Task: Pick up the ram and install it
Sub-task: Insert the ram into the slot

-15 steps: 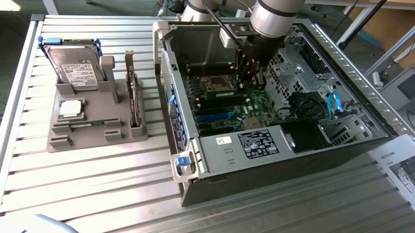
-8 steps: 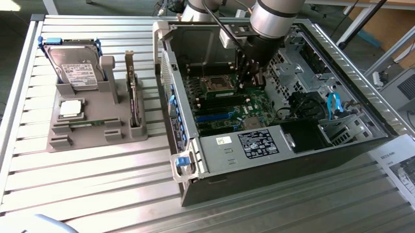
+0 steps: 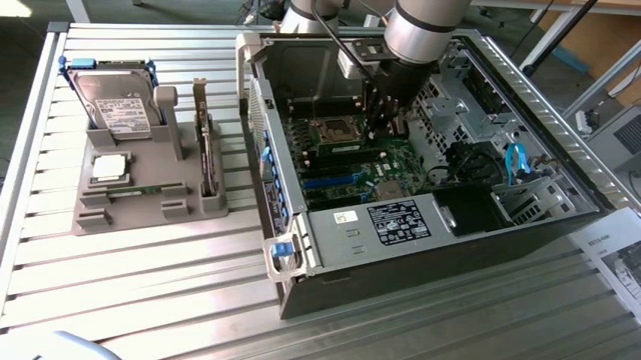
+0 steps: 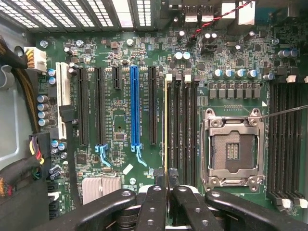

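Slatted worktop, open case. End effector clenched on the ram, which sits edge-on above the memory slots. Any tilt or offset and it jams, or clips the empty processor socket beyond.

I can't read a single word from here. In the exterior view the hard drive, at nine o'clock from the computer case, carries a white label with print too small to read. So do the black label on the power supply, the white sticker at its nine o'clock, and the paper sheet at the case's four o'clock. The motherboard lettering beside the slots is illegible, and the ram stands edge-on.
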`<state>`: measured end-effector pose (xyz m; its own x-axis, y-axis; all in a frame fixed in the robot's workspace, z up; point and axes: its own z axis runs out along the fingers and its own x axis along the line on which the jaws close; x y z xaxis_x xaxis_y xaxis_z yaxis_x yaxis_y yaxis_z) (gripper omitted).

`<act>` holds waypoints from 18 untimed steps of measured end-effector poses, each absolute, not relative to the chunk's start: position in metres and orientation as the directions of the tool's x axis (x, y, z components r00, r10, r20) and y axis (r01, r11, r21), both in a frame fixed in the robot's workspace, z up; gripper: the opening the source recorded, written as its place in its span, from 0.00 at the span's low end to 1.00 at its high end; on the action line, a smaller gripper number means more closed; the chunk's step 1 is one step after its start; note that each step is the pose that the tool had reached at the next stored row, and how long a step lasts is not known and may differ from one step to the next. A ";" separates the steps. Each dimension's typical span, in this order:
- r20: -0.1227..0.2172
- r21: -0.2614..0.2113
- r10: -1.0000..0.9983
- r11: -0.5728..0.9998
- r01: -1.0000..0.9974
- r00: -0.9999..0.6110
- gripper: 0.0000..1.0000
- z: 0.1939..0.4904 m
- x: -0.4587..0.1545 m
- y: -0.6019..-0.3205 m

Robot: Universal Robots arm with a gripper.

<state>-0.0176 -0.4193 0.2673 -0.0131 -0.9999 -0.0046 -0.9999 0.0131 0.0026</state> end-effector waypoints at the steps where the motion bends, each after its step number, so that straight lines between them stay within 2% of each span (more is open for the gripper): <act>1: -0.005 0.003 -1.000 0.013 -1.000 -0.013 0.12 0.266 -0.018 -0.419; 18: -0.005 0.002 -1.000 0.013 -1.000 -0.013 0.12 0.259 -0.018 -0.418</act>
<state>-0.0180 -0.4178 0.2591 -0.0132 -0.9999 -0.0046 -0.9999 0.0132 0.0018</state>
